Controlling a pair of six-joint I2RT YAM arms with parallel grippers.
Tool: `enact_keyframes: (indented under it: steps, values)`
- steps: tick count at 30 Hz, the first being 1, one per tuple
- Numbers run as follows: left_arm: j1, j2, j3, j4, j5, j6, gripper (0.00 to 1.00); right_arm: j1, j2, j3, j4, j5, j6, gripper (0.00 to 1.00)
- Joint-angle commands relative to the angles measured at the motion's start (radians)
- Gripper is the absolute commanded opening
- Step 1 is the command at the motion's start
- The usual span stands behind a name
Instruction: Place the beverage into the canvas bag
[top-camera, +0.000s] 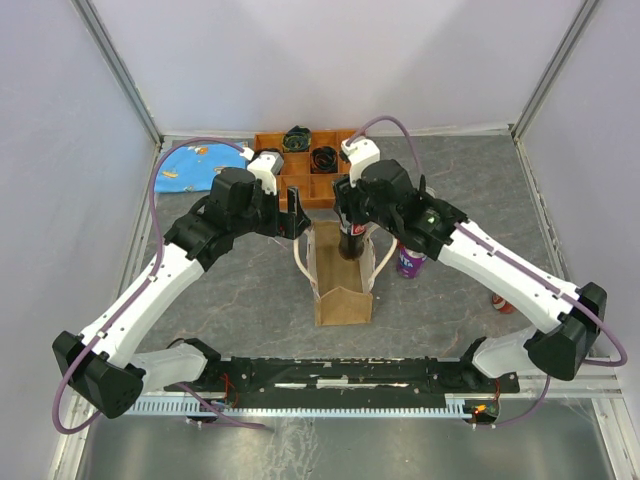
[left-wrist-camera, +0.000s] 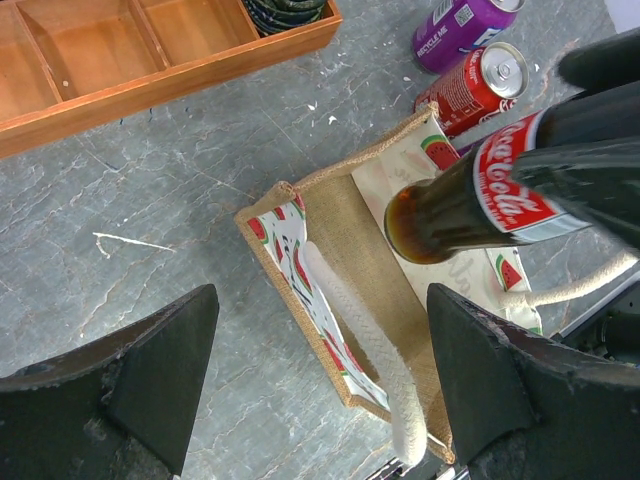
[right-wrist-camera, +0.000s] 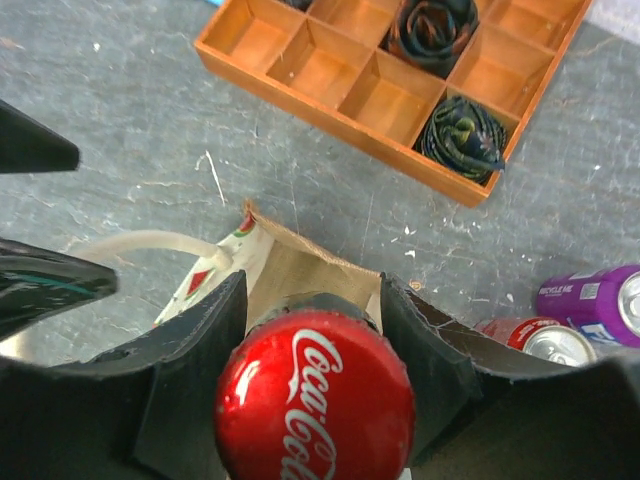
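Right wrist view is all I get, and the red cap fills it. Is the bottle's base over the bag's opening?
Observer: Yes. In the left wrist view the bottle hangs with its base over the open mouth of the canvas bag.
Operator: Is the other arm gripping the bag?
Observer: No. The left fingers are open, both at the left side of it.
Operator: Is the bag standing straight?
Observer: In the top view it stands upright, a white handle drooping on each side.

The bottle sat between the right fingers, over the open bag. Cans rested on the bench to their right, and the tray lay beyond.
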Motion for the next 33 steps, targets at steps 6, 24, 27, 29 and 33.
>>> enact_keyframes:
  steps: [6,24,27,29,33]
  values:
    - [0.006,-0.005,-0.008,0.049,0.021,0.000,0.91,0.013,-0.015,-0.047,0.313,0.013,0.024,0.00]
    - [0.010,-0.015,-0.025,0.054,0.021,-0.004,0.91,0.022,0.119,-0.076,0.459,-0.019,0.020,0.00]
    - [0.013,-0.017,-0.030,0.053,0.022,-0.004,0.91,0.022,0.143,-0.067,0.474,-0.028,0.020,0.00]
    - [0.014,-0.019,-0.031,0.053,0.022,-0.004,0.91,0.022,0.160,-0.064,0.484,-0.035,0.020,0.00]
    - [0.014,-0.017,-0.031,0.052,0.024,-0.003,0.91,0.022,0.190,-0.072,0.504,-0.049,0.022,0.00]
